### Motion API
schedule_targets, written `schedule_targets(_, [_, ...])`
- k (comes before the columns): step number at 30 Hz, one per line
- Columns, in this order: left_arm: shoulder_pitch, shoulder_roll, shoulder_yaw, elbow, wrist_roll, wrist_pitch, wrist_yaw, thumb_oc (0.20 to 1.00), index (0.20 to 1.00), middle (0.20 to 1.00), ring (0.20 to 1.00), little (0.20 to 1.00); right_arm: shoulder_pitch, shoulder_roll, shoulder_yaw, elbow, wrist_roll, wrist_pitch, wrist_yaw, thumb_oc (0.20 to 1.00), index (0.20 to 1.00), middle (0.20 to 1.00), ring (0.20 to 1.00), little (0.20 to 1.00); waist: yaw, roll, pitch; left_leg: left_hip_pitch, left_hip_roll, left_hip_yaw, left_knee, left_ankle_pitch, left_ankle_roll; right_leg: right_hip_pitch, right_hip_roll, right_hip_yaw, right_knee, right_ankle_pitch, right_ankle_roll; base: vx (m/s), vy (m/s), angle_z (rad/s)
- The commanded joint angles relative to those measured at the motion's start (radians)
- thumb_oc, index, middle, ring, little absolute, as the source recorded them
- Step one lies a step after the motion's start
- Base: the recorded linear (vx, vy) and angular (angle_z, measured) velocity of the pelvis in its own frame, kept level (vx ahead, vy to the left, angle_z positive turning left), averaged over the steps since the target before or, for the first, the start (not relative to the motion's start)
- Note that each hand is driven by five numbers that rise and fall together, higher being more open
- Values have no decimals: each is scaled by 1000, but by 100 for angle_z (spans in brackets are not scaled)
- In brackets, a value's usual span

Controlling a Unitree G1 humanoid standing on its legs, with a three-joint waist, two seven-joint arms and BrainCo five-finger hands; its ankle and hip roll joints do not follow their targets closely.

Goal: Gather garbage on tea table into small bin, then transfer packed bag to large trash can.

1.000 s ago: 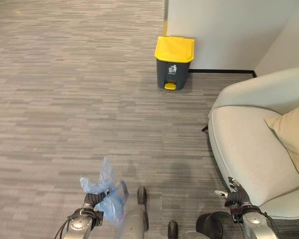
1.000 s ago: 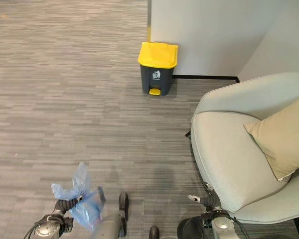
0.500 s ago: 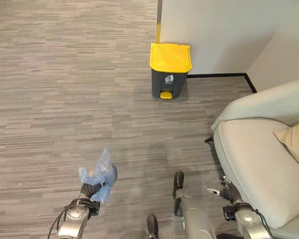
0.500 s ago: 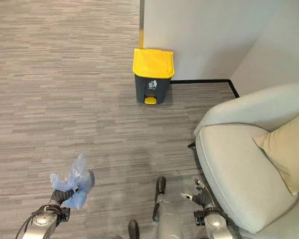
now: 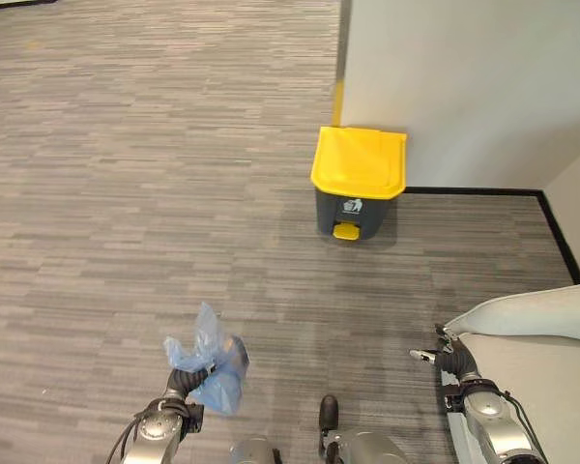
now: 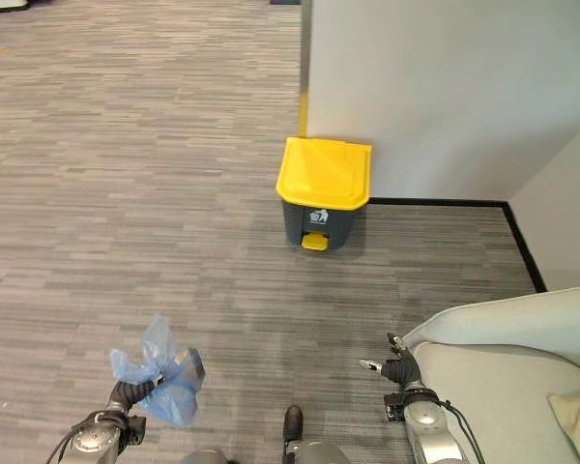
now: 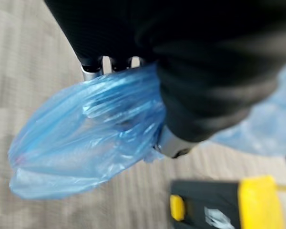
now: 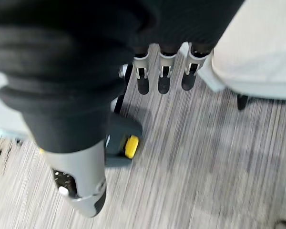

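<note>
A packed blue plastic bag [image 5: 209,360] hangs from my left hand [image 5: 179,386] low at the left, over the carpet; its knotted top sticks up above the fingers. In the left wrist view the fingers [image 7: 97,71] are curled round the blue bag [image 7: 86,138]. The large dark grey trash can with a yellow lid [image 5: 358,181] stands shut against the white wall, ahead and a little right of the bag. My right hand [image 5: 451,362] hovers at the lower right beside the armchair, its fingers [image 8: 163,75] straight and holding nothing.
A pale grey armchair [image 6: 507,338] fills the lower right corner, close to my right hand. A white wall [image 5: 474,87] with a black skirting runs behind the can. Grey striped carpet [image 5: 126,193] stretches open to the left and ahead.
The whole picture has shifted: the trash can sits lower and nearer, and less of the armchair shows. The bag still hangs from my left hand; the right hand stays open.
</note>
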Motion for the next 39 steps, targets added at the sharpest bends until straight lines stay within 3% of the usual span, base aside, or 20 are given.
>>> schedule_targets(1, [-3, 41, 11, -47, -4, -36, 0, 200, 200, 200, 200, 200, 9, -31, -14, -14, 32, -31, -20, 1000, 1000, 1000, 1000, 1000, 10, 21, 15, -30, -12, -20, -108, 130, 0, -19, -79, -26, 24, -104, 168, 272, 41, -31])
schedule_targets(3, [3, 42, 13, -54, -6, -36, 2, 200, 200, 200, 200, 200, 12, -26, -11, -9, 30, -31, -26, 1000, 1000, 1000, 1000, 1000, 34, 26, 26, -59, -32, -37, -178, 194, -8, 18, -57, -4, 11, -112, 168, 234, 54, -37])
schedule_targets(5, [4, 41, 13, -56, -3, -39, 7, 200, 200, 200, 200, 200, 14, -21, -9, -1, 27, -29, -31, 1000, 1000, 1000, 1000, 1000, 48, 23, 29, -89, -38, -47, -186, 225, -16, 48, -48, 16, 3, -122, 171, 259, 86, -47])
schedule_targets(8, [10, 51, 17, -50, 10, -37, 7, 200, 200, 200, 200, 200, 8, 2, -5, 12, 4, -23, -24, 1000, 1000, 1000, 1000, 1000, 51, 13, -7, -24, -48, -40, -234, 195, 23, 71, -69, 53, 44, -148, 195, 438, 236, -75])
schedule_targets(13, [10, 71, 25, -60, 17, -33, 12, 200, 200, 200, 200, 200, 2, 17, 7, 4, -9, -17, -12, 1000, 1000, 1000, 1000, 1000, 61, -3, -14, 4, -60, -16, -207, 145, 58, 46, -98, 85, 125, -145, 224, 189, 144, -40])
schedule_targets(16, [5, 83, 32, -60, 16, -33, 18, 200, 200, 200, 200, 200, -8, 26, 17, 2, -12, -17, -6, 1000, 1000, 1000, 1000, 1000, 61, 0, -7, 24, -65, -5, -200, 116, 81, -9, -109, 94, 239, -120, 249, 146, 104, -13])
schedule_targets(19, [7, 84, 34, -64, 10, -33, 24, 200, 200, 200, 200, 200, -21, 25, 26, -3, -14, -14, -5, 1000, 1000, 1000, 1000, 1000, 55, 8, 2, 72, -64, 6, -216, 92, 89, -93, -118, 56, 266, -82, 242, 176, 70, -7])
schedule_targets(24, [16, 78, 32, -54, 4, -34, 21, 200, 200, 200, 200, 200, -31, 11, 37, -9, -21, -5, -6, 1000, 1000, 1000, 1000, 1000, 33, 16, 22, 167, -72, 8, -240, 42, 89, -183, -134, -31, 134, -21, 243, 248, 16, -32])
schedule_targets(28, [6, 71, 34, -41, 6, -41, 25, 200, 200, 200, 200, 200, -17, 4, 35, -5, -28, -5, -2, 1000, 1000, 1000, 1000, 1000, 1, 14, 40, 248, -78, -42, -248, 2, 74, -261, -121, -32, 43, 36, 266, 313, -84, 9])
schedule_targets(32, [-2, 59, 26, -38, 6, -44, 20, 200, 200, 200, 200, 200, 1, -1, 22, 0, -9, -13, -6, 1000, 1000, 1000, 1000, 1000, -9, 5, 21, 273, -69, -75, -222, -37, 42, -218, -124, -13, 24, 66, 247, 359, -256, 92])
schedule_targets(33, [2, 48, 18, -47, -2, -41, 11, 200, 200, 200, 200, 200, 6, -10, 4, 0, 3, -22, -13, 1000, 1000, 1000, 1000, 1000, -18, 24, -5, 268, -13, -61, -180, 13, -10, -180, -109, -51, 15, 46, 226, 325, -291, 86])
schedule_targets(34, [2, 48, 18, -47, -2, -40, 11, 200, 200, 200, 200, 200, 6, -10, 3, 0, 3, -22, -13, 1000, 1000, 1000, 1000, 1000, -20, 25, -6, 267, -11, -63, -178, 12, -11, -179, -108, -53, 14, 46, 225, 339, -311, 55])
schedule_targets(35, [-2, 43, 10, -45, -7, -39, 6, 200, 200, 200, 200, 200, 6, -18, -3, 1, 13, -24, -16, 1000, 1000, 1000, 1000, 1000, -24, 27, -12, 245, 11, -50, -121, 50, -26, -153, -98, -65, 6, 25, 210, 99, -95, 35])
schedule_targets(37, [-2, 43, 10, -44, -7, -39, 6, 200, 200, 200, 200, 200, 6, -18, -3, 1, 13, -24, -16, 1000, 1000, 1000, 1000, 1000, -25, 27, -12, 243, 12, -51, -119, 49, -26, -153, -97, -66, 5, 25, 210, 94, -77, 28])
schedule_targets(39, [-15, 36, 5, -33, -8, -37, 9, 200, 200, 200, 200, 200, 2, -30, 1, 12, 12, -23, -20, 1000, 1000, 1000, 1000, 1000, -19, 26, -12, 210, 27, -39, -110, 76, -23, -109, -87, -73, -13, -11, 195, 165, -95, -4])
